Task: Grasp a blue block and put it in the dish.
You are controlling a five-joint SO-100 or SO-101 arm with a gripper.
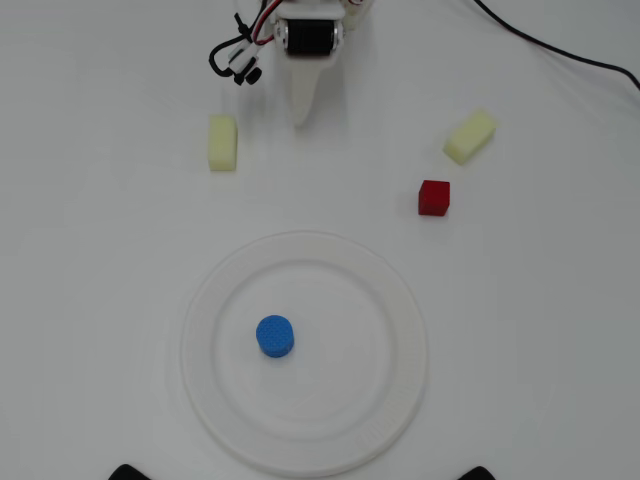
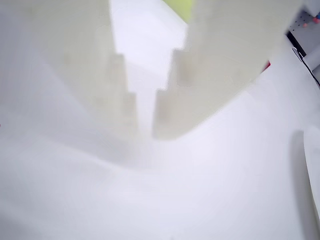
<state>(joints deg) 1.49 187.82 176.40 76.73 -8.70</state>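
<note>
Inside the dish [image 1: 400,300], the blue block [image 1: 275,336] sits well clear of its rim.

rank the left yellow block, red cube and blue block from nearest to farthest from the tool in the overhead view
Measured from the tool in the overhead view:
1. Left yellow block, just to its left.
2. Red cube, off to the right and lower.
3. Blue block, far below, lying in the dish.
</note>
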